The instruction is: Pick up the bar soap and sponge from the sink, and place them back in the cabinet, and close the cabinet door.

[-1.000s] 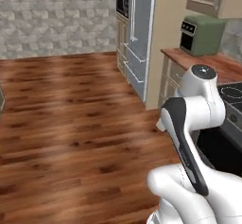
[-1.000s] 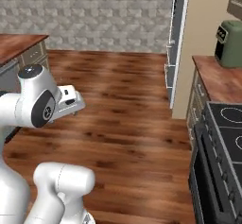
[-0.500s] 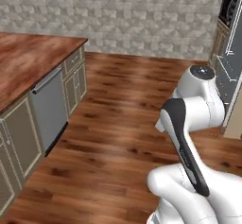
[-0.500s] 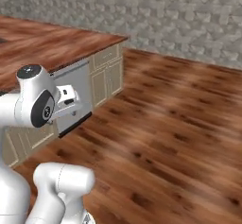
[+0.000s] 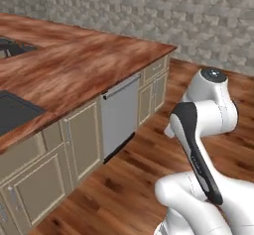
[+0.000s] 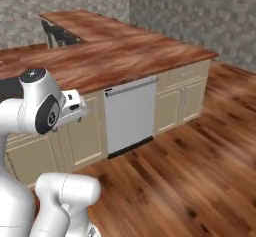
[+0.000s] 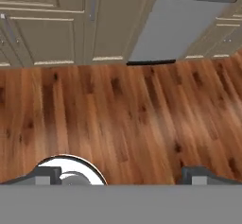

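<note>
Showing sink [image 5: 17, 111] corner in counter [image 5: 84, 65], orientation unclear, hand [image 7: 123, 176] wide apart

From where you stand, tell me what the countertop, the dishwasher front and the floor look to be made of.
The countertop looks like polished reddish-brown wood: streaked grain with a soft sheen. The dishwasher front looks like brushed metal, possibly stainless steel: a flat, plain grey panel with a silver bar handle along its top. The floor looks like glossy hardwood planks: long boards with dark knots, though it could be laminate.

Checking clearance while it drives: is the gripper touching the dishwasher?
Apart. In the hand view the gripper hangs over bare wood floor, with the dishwasher well beyond it.
</note>
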Robot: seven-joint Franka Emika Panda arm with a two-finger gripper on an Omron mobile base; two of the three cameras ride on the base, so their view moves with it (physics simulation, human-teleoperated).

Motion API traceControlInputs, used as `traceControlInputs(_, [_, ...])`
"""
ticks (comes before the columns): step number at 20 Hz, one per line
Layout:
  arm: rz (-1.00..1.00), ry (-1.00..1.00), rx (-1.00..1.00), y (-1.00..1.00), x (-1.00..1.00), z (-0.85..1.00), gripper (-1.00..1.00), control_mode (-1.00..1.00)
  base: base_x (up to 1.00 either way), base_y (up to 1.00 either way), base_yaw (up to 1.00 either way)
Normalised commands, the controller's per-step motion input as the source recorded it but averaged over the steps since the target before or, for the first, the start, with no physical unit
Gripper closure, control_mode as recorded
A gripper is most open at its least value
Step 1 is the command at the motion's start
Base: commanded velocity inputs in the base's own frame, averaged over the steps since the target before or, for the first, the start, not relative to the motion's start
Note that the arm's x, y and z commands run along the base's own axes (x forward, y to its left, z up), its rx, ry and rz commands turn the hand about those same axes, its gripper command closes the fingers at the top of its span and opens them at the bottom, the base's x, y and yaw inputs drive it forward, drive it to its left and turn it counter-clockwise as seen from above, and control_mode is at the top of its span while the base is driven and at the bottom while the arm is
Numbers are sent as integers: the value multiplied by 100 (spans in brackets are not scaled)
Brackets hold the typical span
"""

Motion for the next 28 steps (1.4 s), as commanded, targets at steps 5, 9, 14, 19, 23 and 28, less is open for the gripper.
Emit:
traceControlInputs(5, [0, 0, 0, 0, 0, 0, -100, 100, 64, 45, 61])
traceControlInputs(9, [0, 0, 0, 0, 0, 0, -100, 100, 3, 81, 43])
traceControlInputs(14, [0, 0, 0, 0, 0, 0, -100, 100, 38, 87, 18])
traceControlInputs(19, [0, 0, 0, 0, 0, 0, -100, 100, 67, 73, 13])
traceControlInputs(23, [0, 0, 0, 0, 0, 0, -100, 100, 38, 10, 27])
traceControlInputs(28, [0, 0, 0, 0, 0, 0, -100, 100, 17, 0, 40])
